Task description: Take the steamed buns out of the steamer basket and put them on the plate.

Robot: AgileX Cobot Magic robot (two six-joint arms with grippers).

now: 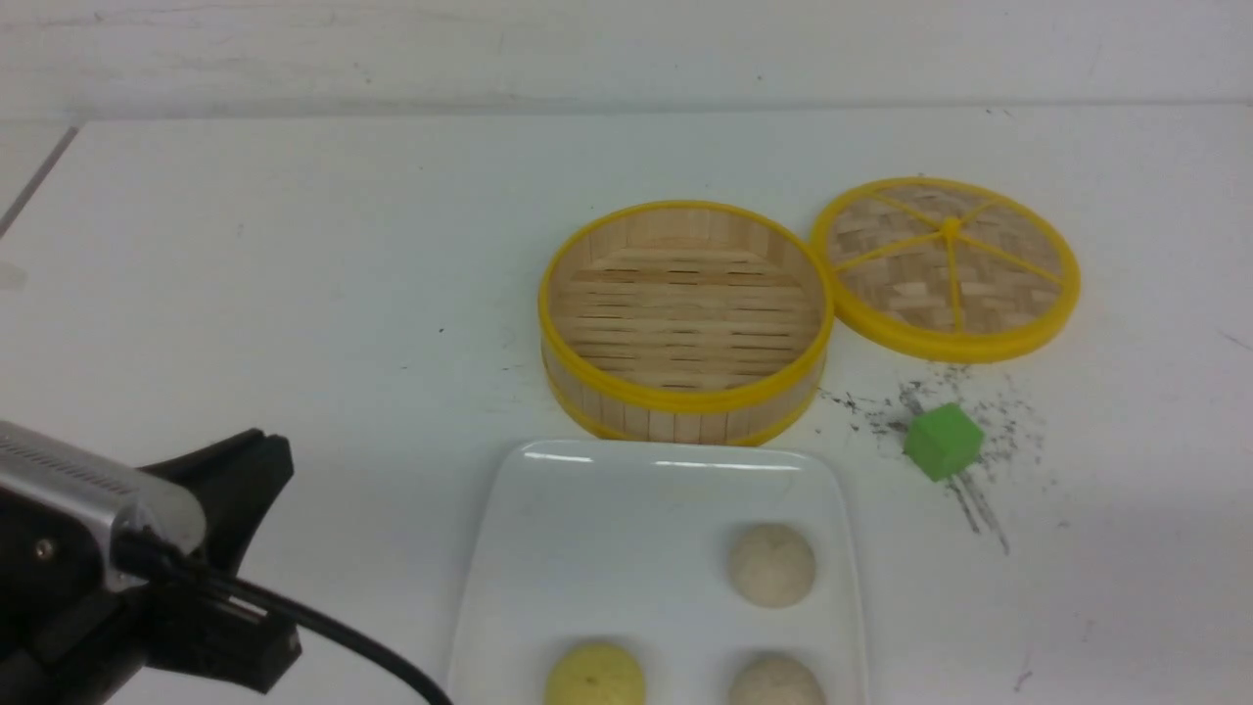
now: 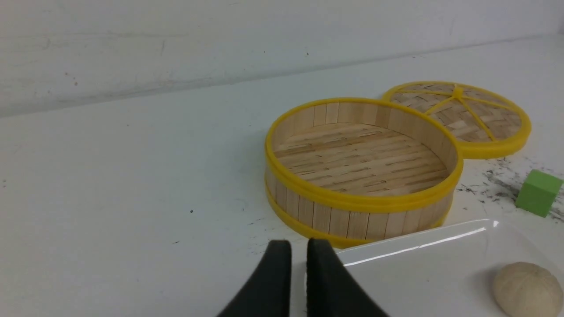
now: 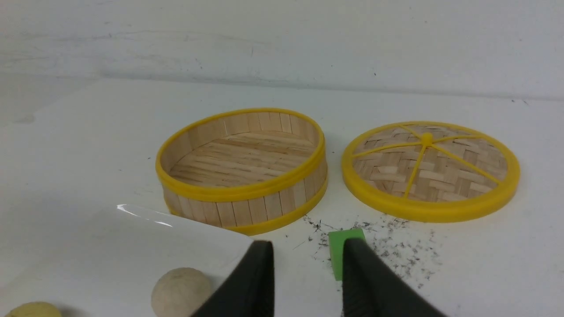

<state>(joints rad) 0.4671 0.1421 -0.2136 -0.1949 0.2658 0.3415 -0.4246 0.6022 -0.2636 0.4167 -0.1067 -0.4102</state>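
The steamer basket (image 1: 685, 406) stands mid-table and holds nothing. In front of it lies the white plate (image 1: 607, 548) with three steamed buns: a beige one (image 1: 771, 564), another beige one (image 1: 776, 682) and a pale yellow one (image 1: 594, 676). My left gripper (image 1: 245, 470) hovers to the left of the plate. In the left wrist view its fingertips (image 2: 298, 246) are nearly together with nothing between them, near the plate's corner (image 2: 418, 264). My right gripper (image 3: 308, 248) is out of the front view. It stands open and empty above the table.
The flat woven lid (image 1: 945, 264) lies to the right of the basket, not quite touching it. A green cube (image 1: 943, 442) sits among dark scuff marks right of the plate. The back wall runs behind the table.
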